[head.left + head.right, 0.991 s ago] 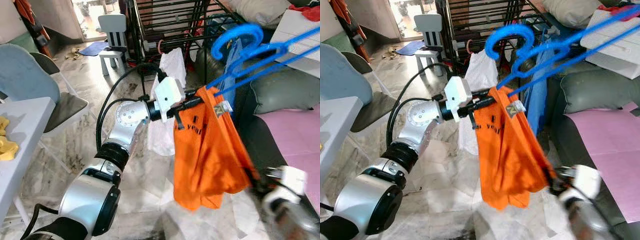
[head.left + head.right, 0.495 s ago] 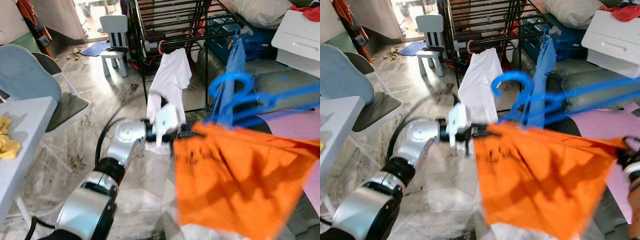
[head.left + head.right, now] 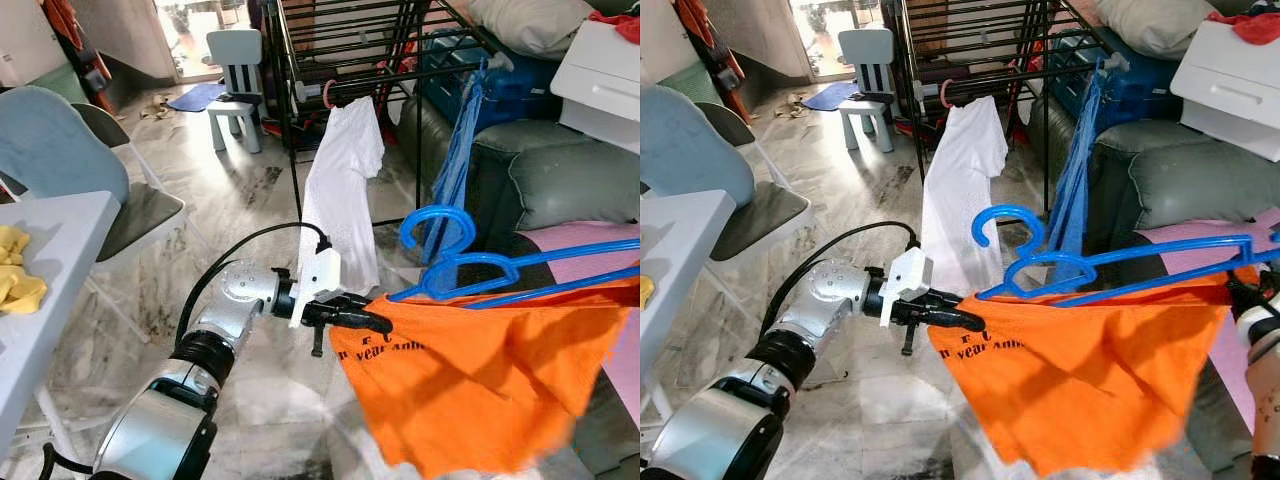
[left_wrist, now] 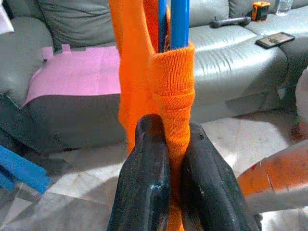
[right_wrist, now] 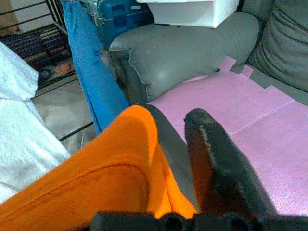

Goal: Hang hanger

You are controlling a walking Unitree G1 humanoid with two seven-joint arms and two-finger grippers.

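A blue hanger (image 3: 1090,270) lies almost level with its hook up, its arms inside an orange shirt (image 3: 470,380) stretched between my two grippers. My left gripper (image 3: 378,323) is shut on the shirt's ribbed edge (image 4: 173,96), right below the hanger's blue bars (image 4: 179,24). At the far right, my right gripper (image 3: 1240,285) holds up the other end. In the right wrist view the shirt (image 5: 110,159) drapes over one finger, and the other finger (image 5: 216,159) stands bare with a gap beside it.
A black drying rack (image 3: 340,60) stands ahead with a white shirt (image 3: 340,190) and a blue garment (image 3: 460,150) on it. A grey sofa (image 3: 560,180) with a pink sheet (image 3: 590,235) is on the right. On the left stand a grey chair (image 3: 60,160) and a white table (image 3: 40,280).
The hanger has come down from high at the right to chest height. The shirt, hanging straight down before, is now pulled out sideways as the right gripper swung up to the right.
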